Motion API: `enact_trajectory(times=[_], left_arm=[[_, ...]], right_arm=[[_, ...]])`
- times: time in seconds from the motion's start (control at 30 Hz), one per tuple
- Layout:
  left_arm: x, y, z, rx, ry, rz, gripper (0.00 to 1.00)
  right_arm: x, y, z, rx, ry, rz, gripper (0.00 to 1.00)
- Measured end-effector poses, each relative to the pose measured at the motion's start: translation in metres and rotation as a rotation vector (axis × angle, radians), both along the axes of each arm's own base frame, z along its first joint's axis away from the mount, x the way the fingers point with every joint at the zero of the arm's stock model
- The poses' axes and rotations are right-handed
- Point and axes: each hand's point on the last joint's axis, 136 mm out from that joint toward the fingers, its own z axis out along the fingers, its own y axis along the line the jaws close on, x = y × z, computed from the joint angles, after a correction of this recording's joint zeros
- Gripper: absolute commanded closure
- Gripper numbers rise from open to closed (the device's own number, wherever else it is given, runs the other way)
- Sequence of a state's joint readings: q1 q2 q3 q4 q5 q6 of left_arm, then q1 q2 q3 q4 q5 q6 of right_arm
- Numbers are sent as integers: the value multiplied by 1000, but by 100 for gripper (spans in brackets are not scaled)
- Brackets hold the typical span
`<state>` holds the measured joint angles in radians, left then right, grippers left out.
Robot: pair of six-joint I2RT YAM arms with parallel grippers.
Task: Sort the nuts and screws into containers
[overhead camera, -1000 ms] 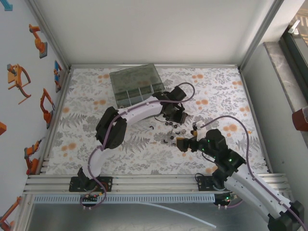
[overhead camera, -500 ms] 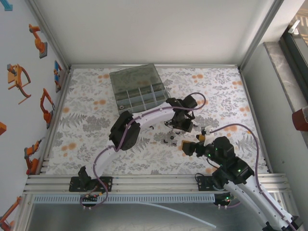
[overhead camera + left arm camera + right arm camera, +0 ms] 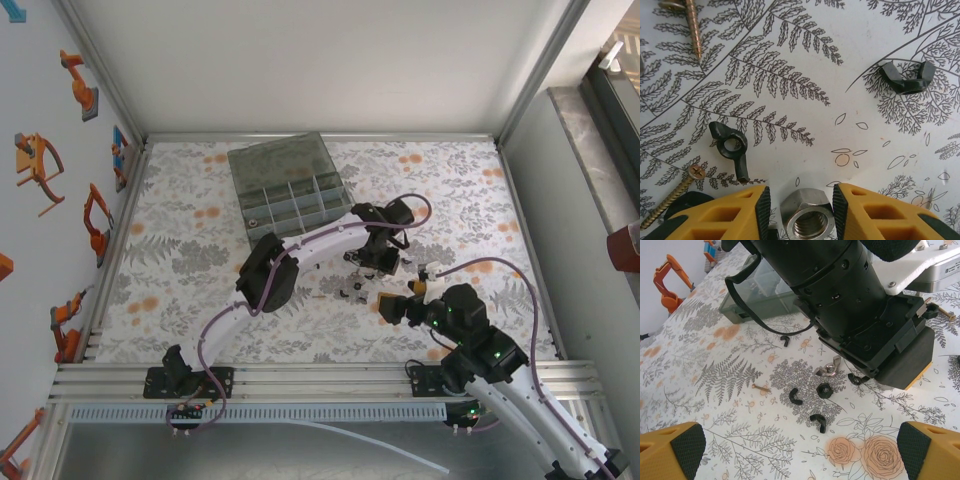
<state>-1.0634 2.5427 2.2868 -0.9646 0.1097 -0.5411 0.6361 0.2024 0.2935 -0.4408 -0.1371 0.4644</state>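
Where the left claw (image 3: 800, 200) sits: low over the counter (image 3: 880, 30), yellow fingers apart and straddling a silver hex nut (image 3: 806, 220); right pad close against it, a thin gap at the left pad.
Right claw (image 3: 801, 450): fingers spread wide, nothing between them, hovering on the near side of the scatter and facing the left arm's wrist.
Nuts: two black wing nuts (image 3: 730, 147) (image 3: 906, 77) lie flat ahead of the left claw, well apart from each other.
Screws: two brass-coloured screws; one (image 3: 692, 30) at the far left, one (image 3: 672, 192) slanting just beside the left finger.
Containers (image 3: 295, 205): compartments of the smoky-grey box (image 3: 290, 185), lid hinged back, towards the far edge, apart from the scatter.
Edges: metal rail (image 3: 320, 380) along the near side, walls on the other three.
Open room: bare counter left of the left arm and at the far right.
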Motion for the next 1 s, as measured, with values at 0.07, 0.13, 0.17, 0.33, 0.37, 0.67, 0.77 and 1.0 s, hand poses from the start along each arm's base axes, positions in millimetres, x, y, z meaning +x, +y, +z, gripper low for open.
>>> enact_trajectory(times=[0.07,0.13,0.17,0.33,0.37,0.67,0.77,1.0], left_arm=[[-1,1,0,4,0,0,62],[-3,0,0,8,-1,-2,61],[-4,1,0,13,-2,-3,61],[-8,3,-1,33,-6,-6,67],[-8,4,-1,37,-9,-6,70],[-8,5,1,44,-16,2,82],[-5,4,4,20,-6,7,83],[23,34,71,-84,-72,76,83]], right_arm=[[0,0,0,0,0,0,0],[0,0,0,0,0,0,1],[0,0,0,0,0,0,1],[0,0,0,-1,2,0,1],[0,0,-1,-2,3,0,1],[1,0,-3,-9,12,0,0],[2,2,-5,-16,19,1,0],[20,16,-9,-67,19,27,0]])
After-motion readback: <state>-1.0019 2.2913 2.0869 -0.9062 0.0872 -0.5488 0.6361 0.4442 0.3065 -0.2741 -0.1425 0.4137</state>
